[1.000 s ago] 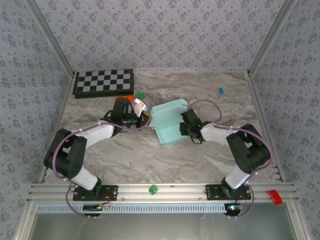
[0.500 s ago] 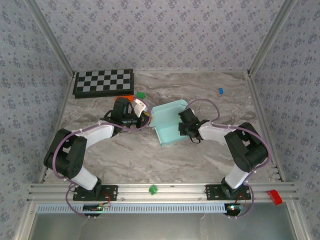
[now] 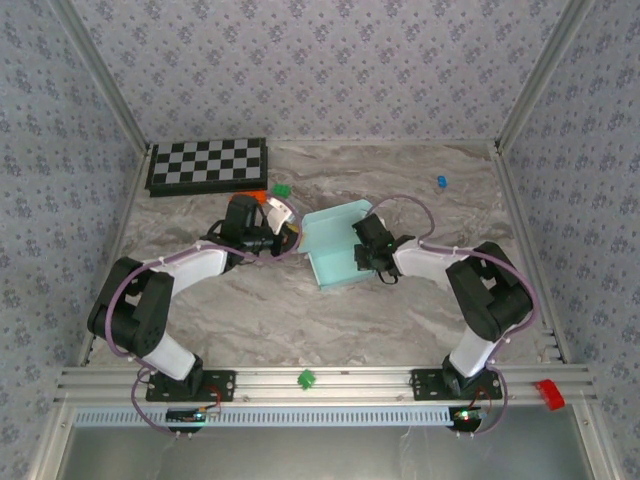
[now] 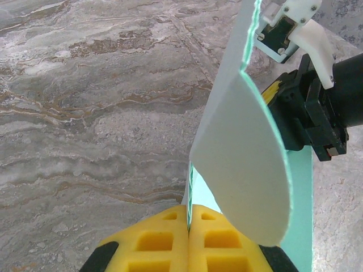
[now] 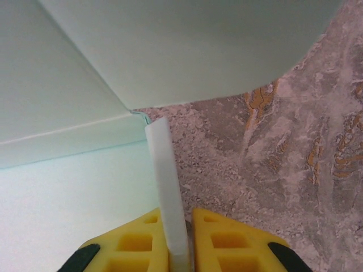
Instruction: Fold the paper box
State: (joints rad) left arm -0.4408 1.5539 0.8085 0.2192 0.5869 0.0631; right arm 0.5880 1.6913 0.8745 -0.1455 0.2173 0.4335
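Pale mint-blue thin-card paper box [image 3: 338,255], partly folded, walls raised, mid grey marbled counter [image 3: 300,320], left gripper [image 4: 189,218] closed tight on its left wall edge, right gripper [image 5: 179,224] pinching a thin upright flap, black-and-white checkered board [image 3: 207,165] far left, well apart.

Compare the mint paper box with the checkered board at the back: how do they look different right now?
The paper box is plain pale mint; the checkered board is black-and-white squares. The paper box is partly folded with walls standing up; the board lies flat. The box sits mid-table, pinched by the left gripper and the right gripper; the board lies untouched in the far left corner. Both rest on the marble table.
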